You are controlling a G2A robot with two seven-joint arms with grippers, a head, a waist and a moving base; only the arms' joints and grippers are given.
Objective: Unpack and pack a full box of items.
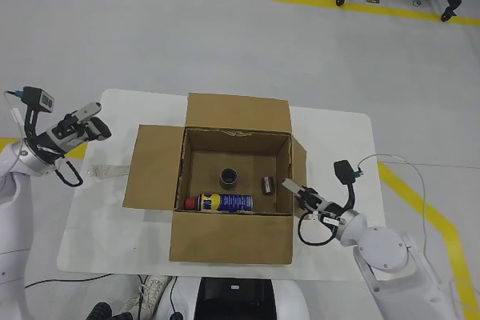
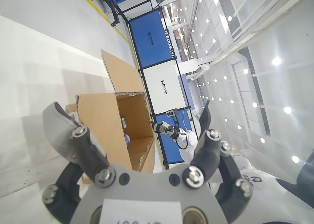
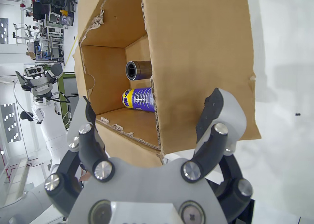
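Observation:
An open cardboard box (image 1: 232,238) stands mid-table with its flaps folded out. Inside lie a blue and yellow spray can (image 1: 224,202) along the near wall, a dark metal cylinder (image 1: 229,176) in the middle and a small dark part (image 1: 268,185) toward the right wall. The can (image 3: 138,99) and cylinder (image 3: 137,70) also show in the right wrist view. My right gripper (image 1: 298,191) is open at the box's right flap (image 3: 196,50), its fingers straddling the flap's edge, holding nothing. My left gripper (image 1: 92,122) is open and empty, well left of the box (image 2: 127,122).
The white table (image 1: 336,136) carries the box; a clear flat strip (image 1: 108,170) lies by the left flap. Bare table surface stretches on both sides of the box. Yellow floor lines run past the table's ends.

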